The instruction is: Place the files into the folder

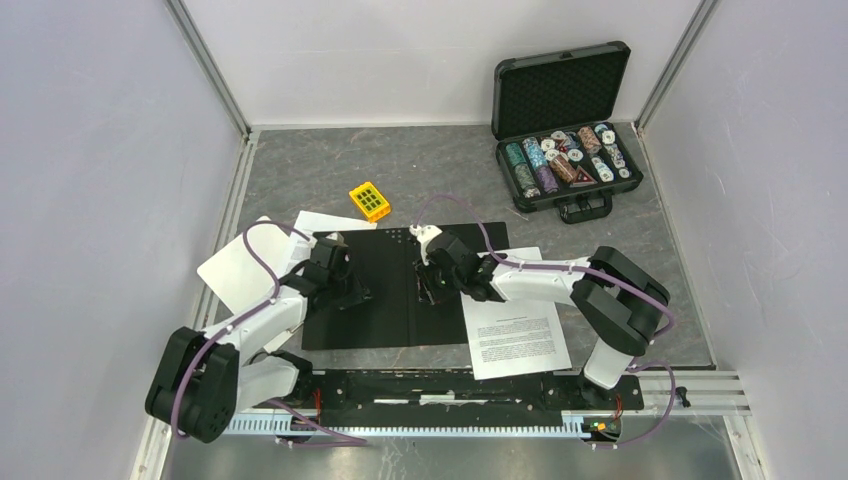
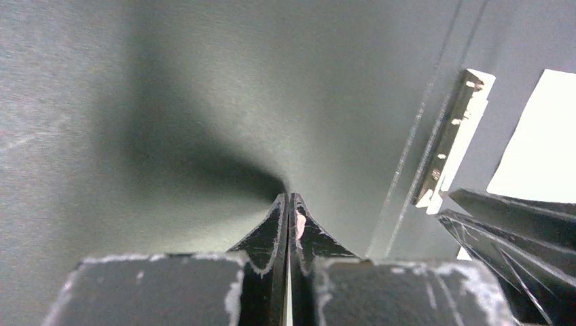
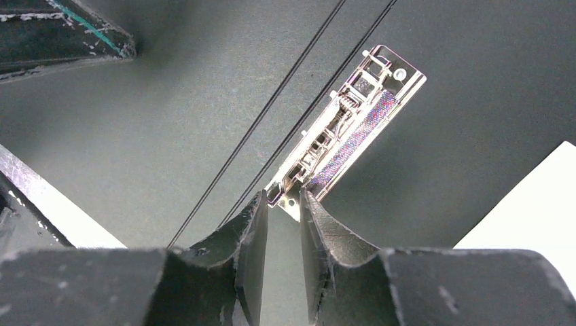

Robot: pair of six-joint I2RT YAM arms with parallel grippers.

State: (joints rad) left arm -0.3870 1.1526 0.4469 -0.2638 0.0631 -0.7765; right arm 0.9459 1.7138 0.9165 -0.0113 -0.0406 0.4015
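The folder (image 1: 385,320) lies open and flat in the middle of the table, black inside up, with its metal clip (image 3: 346,129) beside the spine. My left gripper (image 1: 360,293) rests on the left cover, shut with nothing between its tips (image 2: 290,198). My right gripper (image 1: 428,290) stands at the near end of the clip, jaws a little apart (image 3: 282,200), the tips on either side of the clip's corner. One of the files, a printed sheet (image 1: 515,335), lies at the folder's front right corner. More white paper (image 1: 330,222) shows behind the left cover.
A white rounded board (image 1: 235,268) lies left of the folder under my left arm. A small yellow block (image 1: 370,201) sits behind the folder. An open black case of poker chips (image 1: 565,140) stands at the back right. Walls close in on three sides.
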